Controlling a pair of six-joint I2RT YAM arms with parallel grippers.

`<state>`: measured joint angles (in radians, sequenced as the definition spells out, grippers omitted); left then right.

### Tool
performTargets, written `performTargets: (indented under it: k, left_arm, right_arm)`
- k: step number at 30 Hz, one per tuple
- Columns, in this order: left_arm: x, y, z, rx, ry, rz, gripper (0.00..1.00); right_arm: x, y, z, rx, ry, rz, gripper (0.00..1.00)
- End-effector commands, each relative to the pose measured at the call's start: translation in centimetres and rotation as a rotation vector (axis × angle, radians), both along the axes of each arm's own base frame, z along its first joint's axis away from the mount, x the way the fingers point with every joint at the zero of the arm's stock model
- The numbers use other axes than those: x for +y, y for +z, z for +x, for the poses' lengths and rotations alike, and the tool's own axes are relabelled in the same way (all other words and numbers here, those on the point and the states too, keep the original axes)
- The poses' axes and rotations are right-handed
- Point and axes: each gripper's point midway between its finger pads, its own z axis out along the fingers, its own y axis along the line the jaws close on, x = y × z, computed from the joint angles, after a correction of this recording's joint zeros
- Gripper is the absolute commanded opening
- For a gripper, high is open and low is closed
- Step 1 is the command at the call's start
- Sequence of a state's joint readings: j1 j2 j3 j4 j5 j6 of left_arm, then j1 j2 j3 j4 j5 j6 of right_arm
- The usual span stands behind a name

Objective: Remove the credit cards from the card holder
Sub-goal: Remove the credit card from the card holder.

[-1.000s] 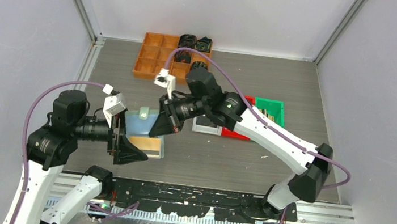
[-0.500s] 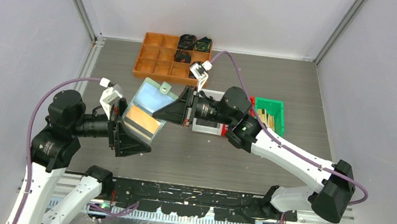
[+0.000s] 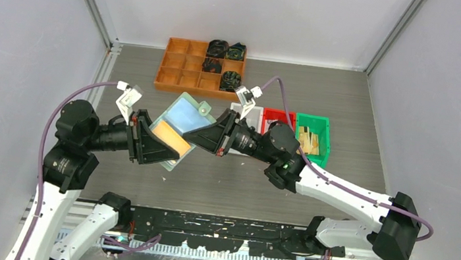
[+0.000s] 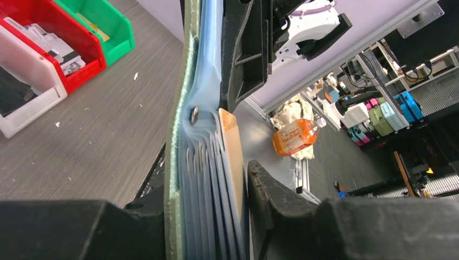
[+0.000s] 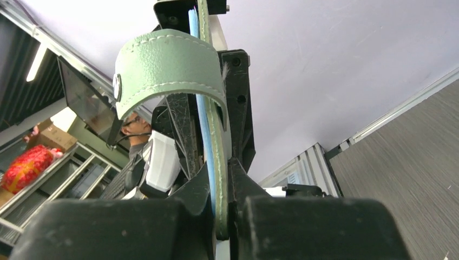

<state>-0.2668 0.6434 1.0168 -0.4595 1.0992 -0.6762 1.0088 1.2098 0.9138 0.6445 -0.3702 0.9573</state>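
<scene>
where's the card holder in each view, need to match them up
Top external: the card holder is left of centre, tilted, held up above the table.
Left wrist: centre-left, seen edge-on, running top to bottom.
Right wrist: centre, edge-on, with its tab looped at the top.
Shared landmark: the grey table shows in all three.

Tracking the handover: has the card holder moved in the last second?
Yes. The card holder has shifted away from the arm bases, toward the orange tray.
</scene>
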Motion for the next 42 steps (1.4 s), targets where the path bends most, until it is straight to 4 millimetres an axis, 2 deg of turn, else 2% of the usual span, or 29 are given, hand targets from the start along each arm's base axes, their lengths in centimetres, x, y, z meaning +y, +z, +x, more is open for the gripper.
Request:
performTargets:
  k: [1,3,4,6,9,10,13,19,22,28,30,32,34,36,38,40,42]
  left_arm:
    - [-0.1,2.0,-0.2,-0.058,-0.021,-0.035,0.27]
    - [0.0,1.8,0.1,-0.072,-0.013,-0.017,0.2]
    - [0.1,1.5,0.2,-0.084,-0.011,-0.002,0.15]
    - [0.3,1.1,0.1,-0.122,-0.023,0.038,0.08]
    - [0.6,-0.1,-0.5,-0.147,-0.065,0.093,0.03]
    - [0.7,-0.4,-0.8,-0.15,-0.082,0.106,0.02]
    - [0.8,-1.0,-1.7,-0.152,-0.135,0.131,0.01]
    - [1.0,-1.2,-2.6,-0.14,-0.192,0.148,0.0]
    - [1.1,-1.1,-2.8,-0.133,-0.21,0.153,0.0]
    - [1.2,-0.8,-2.9,-0.141,-0.212,0.16,0.01]
    - [1.2,-0.8,-3.0,-0.153,-0.215,0.166,0.02]
    - [1.3,-0.8,-3.0,-0.163,-0.212,0.171,0.11]
    - [1.3,-0.9,-2.7,-0.168,-0.198,0.181,0.17]
    - [1.3,-1.0,-2.2,-0.168,-0.175,0.189,0.3]
    - [1.3,-1.1,-1.6,-0.157,-0.13,0.191,0.46]
    - [1.1,-1.1,-1.1,-0.15,-0.096,0.176,0.58]
    - [1.0,-0.9,-0.4,-0.155,-0.047,0.157,0.65]
  right_arm:
    - [-1.1,3.6,0.5,-0.035,-0.101,0.139,0.01]
    - [-1.1,3.0,0.6,-0.03,-0.118,0.127,0.01]
    - [-1.1,2.8,0.6,-0.031,-0.12,0.121,0.05]
    - [-1.2,2.3,0.5,-0.043,-0.125,0.084,0.29]
    - [-1.8,2.1,0.4,-0.101,-0.136,-0.005,0.53]
    - [-2.1,2.3,0.3,-0.132,-0.138,-0.035,0.58]
    - [-2.4,2.3,0.1,-0.17,-0.102,-0.125,0.63]
    - [-2.1,1.4,-1.7,-0.199,0.052,-0.257,0.54]
    - [-2.1,0.8,-2.2,-0.196,0.095,-0.311,0.53]
    - [-1.7,0.0,-2.2,-0.201,0.131,-0.388,0.53]
    - [-1.6,0.1,-2.2,-0.209,0.134,-0.394,0.46]
    - [-1.4,0.5,-2.2,-0.217,0.139,-0.385,0.32]
    - [-1.2,1.1,-2.0,-0.219,0.133,-0.367,0.13]
    - [-1.0,2.1,-1.5,-0.216,0.101,-0.323,0.01]
    - [-1.1,3.3,-0.8,-0.204,0.057,-0.252,0.01]
    - [-1.2,3.5,-0.2,-0.17,0.021,-0.179,0.01]
    - [-1.4,4.0,0.2,-0.145,-0.01,-0.11,0.01]
